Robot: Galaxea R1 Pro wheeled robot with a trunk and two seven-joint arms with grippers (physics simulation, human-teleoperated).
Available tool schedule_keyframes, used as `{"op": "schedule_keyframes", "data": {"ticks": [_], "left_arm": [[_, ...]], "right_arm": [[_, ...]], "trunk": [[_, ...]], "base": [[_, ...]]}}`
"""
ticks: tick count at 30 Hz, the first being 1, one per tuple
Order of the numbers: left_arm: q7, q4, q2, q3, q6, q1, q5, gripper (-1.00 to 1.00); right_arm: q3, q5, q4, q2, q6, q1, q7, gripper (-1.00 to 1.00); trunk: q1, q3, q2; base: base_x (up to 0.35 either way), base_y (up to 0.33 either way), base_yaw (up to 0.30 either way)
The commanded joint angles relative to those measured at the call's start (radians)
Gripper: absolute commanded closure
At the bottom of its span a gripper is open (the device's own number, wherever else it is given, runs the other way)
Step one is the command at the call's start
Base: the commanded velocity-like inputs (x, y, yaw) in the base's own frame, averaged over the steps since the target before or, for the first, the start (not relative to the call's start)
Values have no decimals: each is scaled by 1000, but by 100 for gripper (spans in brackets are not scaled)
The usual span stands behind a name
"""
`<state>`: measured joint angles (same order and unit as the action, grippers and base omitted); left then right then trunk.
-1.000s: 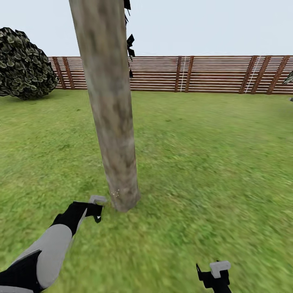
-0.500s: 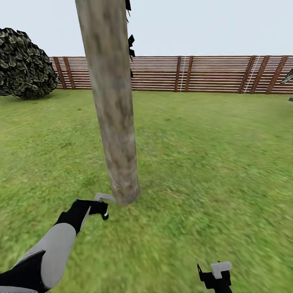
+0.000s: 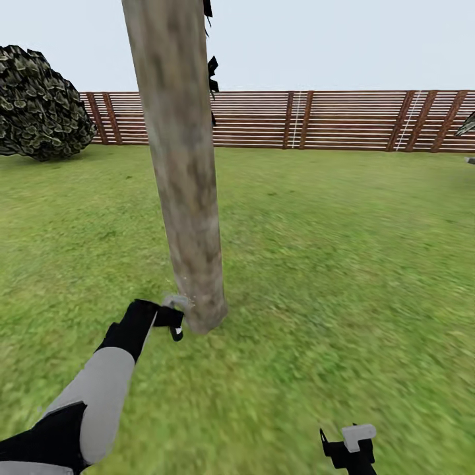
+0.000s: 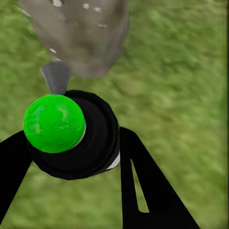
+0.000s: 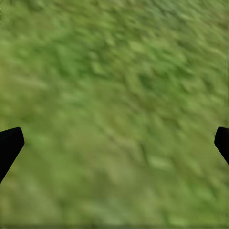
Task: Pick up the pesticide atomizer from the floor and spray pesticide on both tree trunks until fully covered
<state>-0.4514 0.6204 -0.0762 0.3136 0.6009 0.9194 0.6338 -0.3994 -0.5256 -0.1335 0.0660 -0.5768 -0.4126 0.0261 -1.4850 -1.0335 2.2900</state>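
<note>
A pale mottled tree trunk (image 3: 188, 198) rises from the lawn just ahead, leaning slightly left at the top. My left gripper (image 3: 173, 320) sits right at its base, shut on the pesticide atomizer (image 4: 71, 136). The atomizer is a small dark round bottle that shows a bright green top here, with a grey nozzle (image 4: 56, 76) aimed at the foot of the trunk (image 4: 81, 33). A few pale specks dot the bark there. My right gripper (image 3: 348, 445) hangs low at the right, open over bare grass (image 5: 114, 143).
A green lawn (image 3: 343, 251) stretches to a brown slatted fence (image 3: 330, 119). A dark rounded bush (image 3: 39, 102) stands at the far left by the fence. Dark foliage pokes in at the right edge (image 3: 467, 125).
My left gripper has moved forward and to the right with the atomizer, closing in on the trunk's base. The view shifted slightly early on. The right gripper has stayed put.
</note>
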Motion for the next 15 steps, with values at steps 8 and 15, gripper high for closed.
{"op": "schedule_keyframes", "data": {"ticks": [8, 15], "left_arm": [[-165, 94, 112, -8, 78, 4, -1, 100], [-168, 97, -38, -38, 88, 34, 2, 100]], "right_arm": [[0, -1, 0, 0, 0, 0, 0, -100], [1, -1, 0, 0, 1, 0, 0, -100]], "trunk": [[0, 0, 0], [0, 0, 0]], "base": [[0, 0, 0], [0, 0, 0]]}}
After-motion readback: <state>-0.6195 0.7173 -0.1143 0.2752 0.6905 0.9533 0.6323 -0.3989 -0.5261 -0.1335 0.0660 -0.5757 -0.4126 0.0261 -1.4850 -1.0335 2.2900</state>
